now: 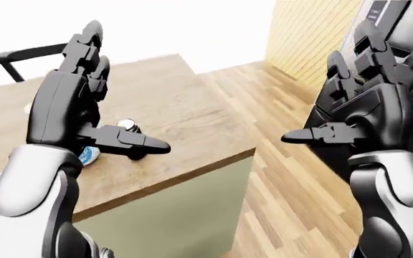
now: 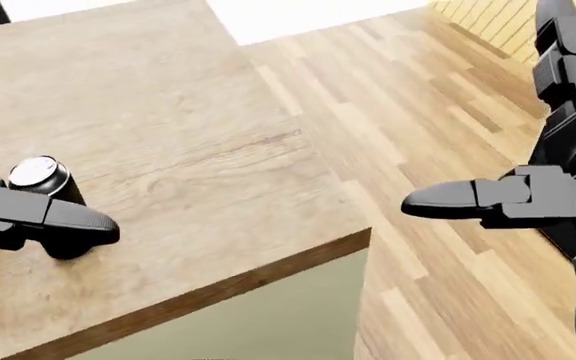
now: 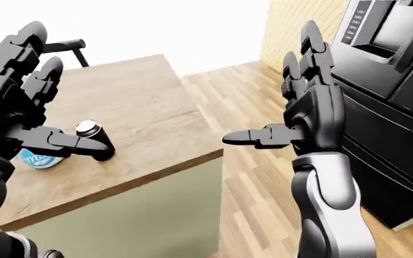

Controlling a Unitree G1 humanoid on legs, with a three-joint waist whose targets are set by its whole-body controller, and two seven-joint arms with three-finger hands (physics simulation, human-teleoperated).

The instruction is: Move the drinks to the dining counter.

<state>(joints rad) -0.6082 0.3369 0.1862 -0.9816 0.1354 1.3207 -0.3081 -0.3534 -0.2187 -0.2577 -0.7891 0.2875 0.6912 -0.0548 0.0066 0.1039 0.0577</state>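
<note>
The slim black can [image 2: 46, 196] looks light, slick, best gripped mid-body; both hands [image 3: 303, 126] hang splayed, holding nothing.

wooden counter [image 2: 218, 150] | plank floor [image 2: 418, 112] | black fridge [image 3: 400, 80] (right edge)

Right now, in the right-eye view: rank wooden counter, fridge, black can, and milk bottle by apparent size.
1. Wooden counter, largest.
2. Fridge, cropped by the frame, so its rank against the counter is unsure.
3. Black can.
4. Milk bottle: only its blue label shows past the left hand, so true rank is unsure.
</note>
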